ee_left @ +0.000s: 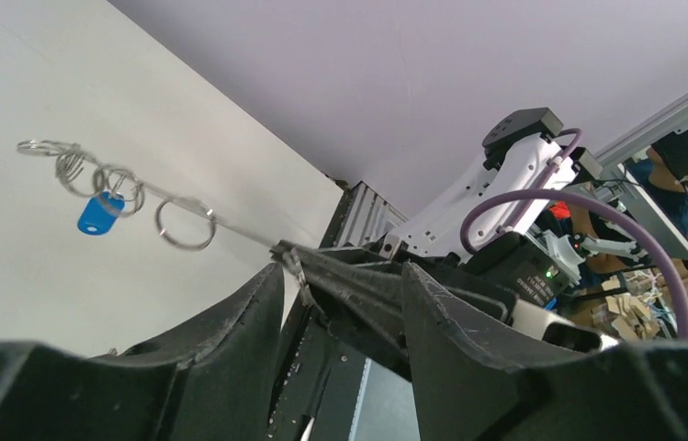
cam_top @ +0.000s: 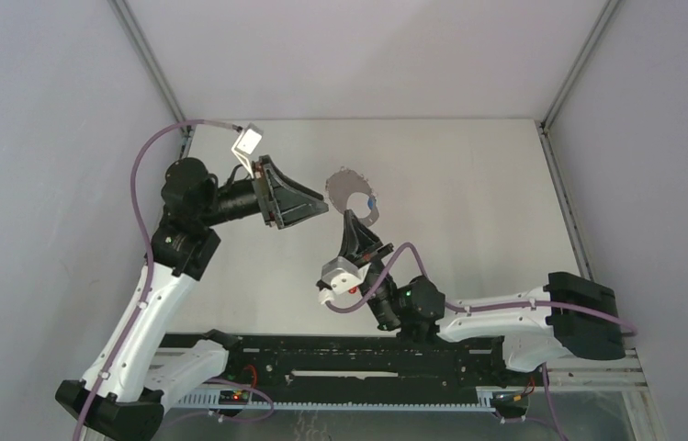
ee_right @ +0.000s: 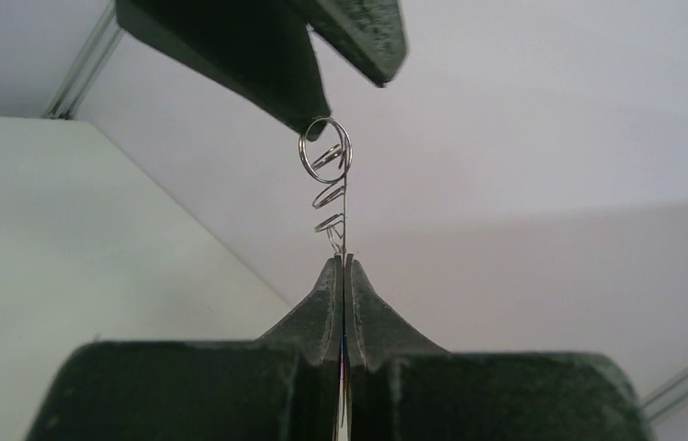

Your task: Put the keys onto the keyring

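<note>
The keyring [cam_top: 344, 173] is held up off the table, and my right gripper [cam_top: 355, 220] is shut on its lower rim. The blue-headed key [cam_top: 372, 200] hangs on the ring's right side. In the left wrist view the keyring [ee_left: 230, 231] shows edge-on with small loops and the blue key [ee_left: 98, 214]. My left gripper [cam_top: 320, 209] is part open and empty, just left of the ring. In the right wrist view my right gripper [ee_right: 344, 262] pinches the ring's wire [ee_right: 326, 156], and the left gripper's fingers [ee_right: 257, 50] are just above it. The red-headed key is not in view.
The white table [cam_top: 468, 202] is boxed in by grey walls with metal frame posts at the back corners. A black rail [cam_top: 367, 363] with the arm bases runs along the near edge.
</note>
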